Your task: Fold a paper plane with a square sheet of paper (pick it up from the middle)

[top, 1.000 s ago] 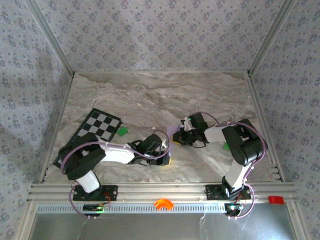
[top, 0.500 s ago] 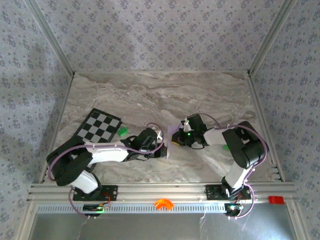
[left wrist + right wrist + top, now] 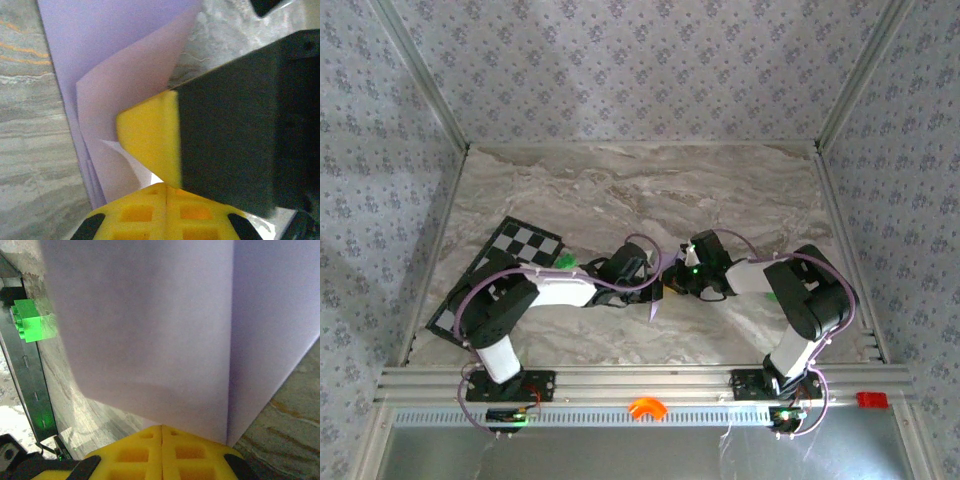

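Two grippers meet at mid-table, left gripper (image 3: 651,284) and right gripper (image 3: 674,280) just beside each other, with the creased lilac paper (image 3: 653,303) standing on edge between them. On my wrist feeds both jaws read closed, clamped on the paper. A green block (image 3: 565,262) lies to their left, beside the checkerboard (image 3: 515,250).

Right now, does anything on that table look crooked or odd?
The checkered board lies skewed to the table's edges, partly under the left arm. A tiny green block sits beside it.
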{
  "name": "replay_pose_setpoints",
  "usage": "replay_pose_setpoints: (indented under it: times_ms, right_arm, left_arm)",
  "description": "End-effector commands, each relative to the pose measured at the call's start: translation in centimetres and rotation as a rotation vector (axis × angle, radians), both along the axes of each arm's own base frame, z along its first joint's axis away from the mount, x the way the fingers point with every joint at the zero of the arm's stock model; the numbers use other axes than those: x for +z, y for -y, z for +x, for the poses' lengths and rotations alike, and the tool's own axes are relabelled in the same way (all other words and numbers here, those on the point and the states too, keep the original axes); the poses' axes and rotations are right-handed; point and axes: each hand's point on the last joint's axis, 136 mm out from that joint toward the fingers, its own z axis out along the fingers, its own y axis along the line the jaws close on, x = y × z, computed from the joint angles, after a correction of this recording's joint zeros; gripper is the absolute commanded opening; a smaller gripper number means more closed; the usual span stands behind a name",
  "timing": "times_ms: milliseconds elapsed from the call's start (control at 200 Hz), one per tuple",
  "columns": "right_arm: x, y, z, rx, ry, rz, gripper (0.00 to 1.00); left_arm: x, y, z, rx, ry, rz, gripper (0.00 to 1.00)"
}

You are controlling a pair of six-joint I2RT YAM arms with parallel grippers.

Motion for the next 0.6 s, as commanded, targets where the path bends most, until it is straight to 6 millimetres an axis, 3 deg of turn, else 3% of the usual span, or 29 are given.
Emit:
replay_pose_setpoints:
  times_ms: [0, 110, 250, 475, 595]
  right_arm:
    - [-3.2, 1.9, -3.0, -0.013, -0.131, -0.108, 0.08]
    - [-3.0, 1.7, -2.9, -0.008, -0.129, -0.094, 0.08]
    - [-2.2, 1.6, -2.3, -0.007, -0.116, -0.068, 0.09]
    - [1.2, 2.8, 0.9, -0.002, -0.023, -0.04, 0.13]
    - [3.4, 3.1, 1.9, 0.017, 0.041, -0.01, 0.14]
  left_arm:
    - [-0.7, 0.0, 0.9, 0.005, 0.013, 0.035, 0.0]
    - [-1.9, -0.4, 0.9, 0.021, -0.005, 0.064, 0.0]
    - [-4.2, -2.7, -0.6, 0.051, -0.073, 0.147, 0.0]
    - [-7.2, -6.0, -4.1, 0.061, -0.156, 0.23, 0.0]
    - [-7.7, -6.3, -4.6, 0.056, -0.169, 0.229, 0.0]
